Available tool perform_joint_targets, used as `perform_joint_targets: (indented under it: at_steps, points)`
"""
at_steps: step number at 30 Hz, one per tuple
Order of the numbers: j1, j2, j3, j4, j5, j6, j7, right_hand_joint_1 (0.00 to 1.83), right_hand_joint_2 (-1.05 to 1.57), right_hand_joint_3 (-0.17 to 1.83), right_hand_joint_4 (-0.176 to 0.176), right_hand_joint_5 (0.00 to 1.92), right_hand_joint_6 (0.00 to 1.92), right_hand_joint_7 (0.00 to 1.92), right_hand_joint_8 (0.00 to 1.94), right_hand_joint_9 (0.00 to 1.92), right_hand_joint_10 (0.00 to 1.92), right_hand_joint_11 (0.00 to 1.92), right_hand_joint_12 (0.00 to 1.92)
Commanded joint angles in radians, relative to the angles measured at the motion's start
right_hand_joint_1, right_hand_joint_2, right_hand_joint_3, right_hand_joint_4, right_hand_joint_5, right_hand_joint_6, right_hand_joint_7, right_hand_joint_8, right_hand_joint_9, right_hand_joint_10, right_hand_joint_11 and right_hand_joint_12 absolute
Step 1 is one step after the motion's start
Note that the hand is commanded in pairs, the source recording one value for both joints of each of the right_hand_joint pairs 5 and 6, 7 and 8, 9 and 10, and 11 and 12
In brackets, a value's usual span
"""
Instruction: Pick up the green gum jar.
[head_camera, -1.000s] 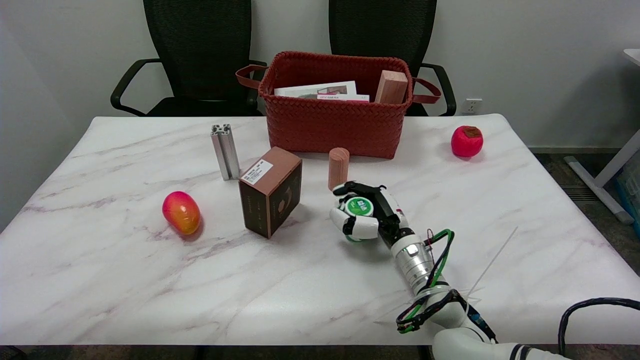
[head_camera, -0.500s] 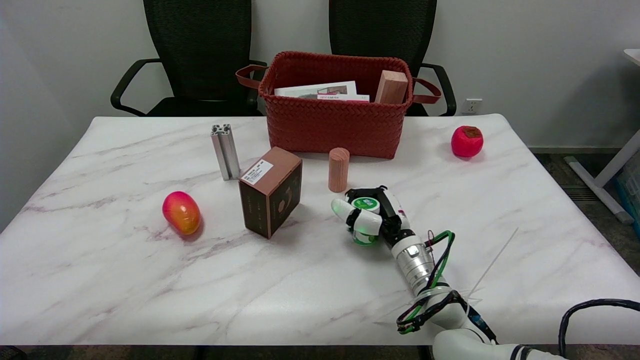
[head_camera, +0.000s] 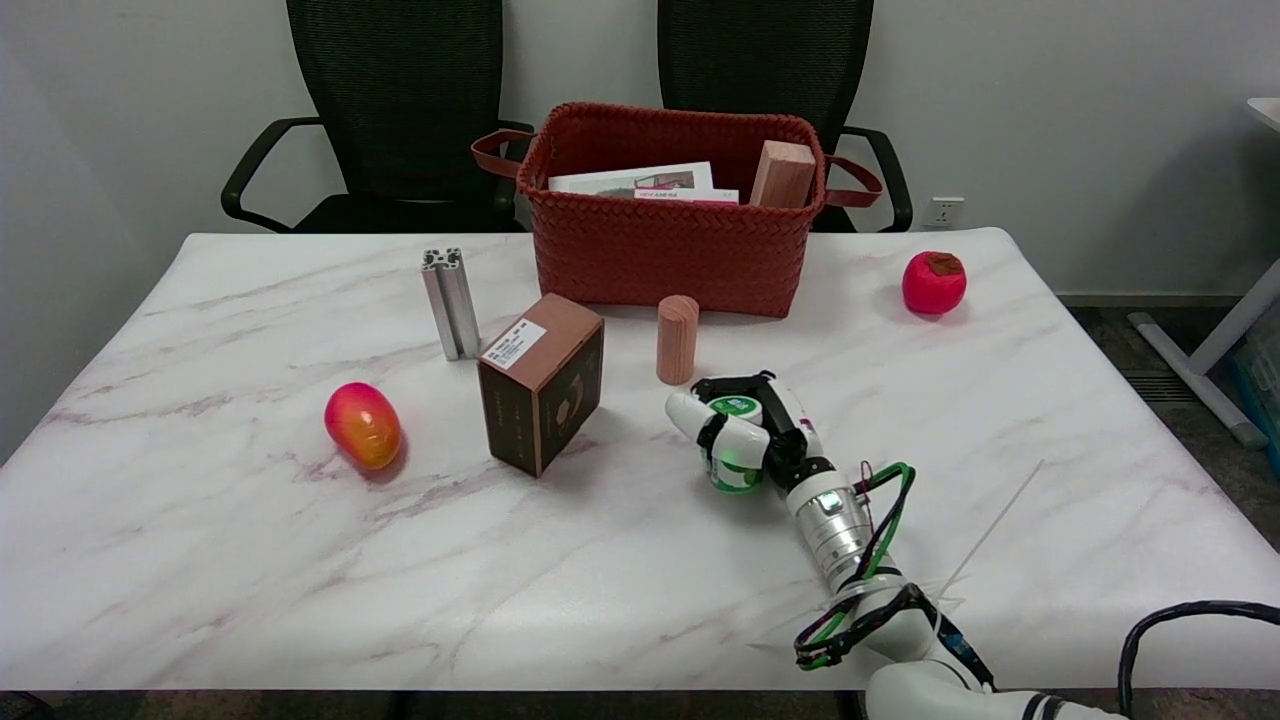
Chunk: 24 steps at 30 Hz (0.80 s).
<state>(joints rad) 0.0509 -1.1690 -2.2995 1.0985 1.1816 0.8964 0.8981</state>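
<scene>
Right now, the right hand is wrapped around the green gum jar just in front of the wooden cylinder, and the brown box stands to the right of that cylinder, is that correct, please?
Not quite. The head view shows the brown box to the left of the wooden cylinder, not the right. The rest holds: the right hand is wrapped around the green gum jar just in front of that cylinder.

Wooden cylinder (head_camera: 678, 338) just behind right hand (head_camera: 752, 430); bare marble table (head_camera: 1050, 420) rightward

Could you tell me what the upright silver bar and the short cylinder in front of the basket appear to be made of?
Silver bar: likely extruded aluminium, matte grey with slotted channels visible at its top end. Short cylinder: probably unfinished wood, pale reddish-tan with faint lengthwise grain and no gloss.
</scene>
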Motion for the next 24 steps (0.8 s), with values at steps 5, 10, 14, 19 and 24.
perform_joint_targets:
  at_steps: [5,10,14,19,24]
  points:
    - [0.010,0.000,0.060,0.054,-0.071,0.081,0.010,0.97,1.04,0.59,0.000,1.78,1.78,1.72,1.72,1.66,1.66,1.78,1.78]
    - [0.013,-0.002,0.100,0.063,-0.103,0.081,0.003,0.97,1.15,0.58,0.000,1.87,1.87,1.73,1.73,1.67,1.67,1.80,1.80]
    - [0.024,-0.002,0.125,0.071,-0.124,0.081,0.002,0.96,1.25,0.64,0.000,1.86,1.86,1.73,1.73,1.68,1.68,1.80,1.80]
    - [0.053,-0.002,0.158,0.078,-0.148,0.081,0.001,0.94,1.31,0.75,0.000,1.83,1.83,1.74,1.74,1.68,1.68,1.81,1.81]
    - [0.100,0.004,0.177,0.081,-0.153,0.081,-0.011,0.94,1.30,0.79,0.000,1.78,1.78,1.74,1.74,1.68,1.68,1.82,1.82]
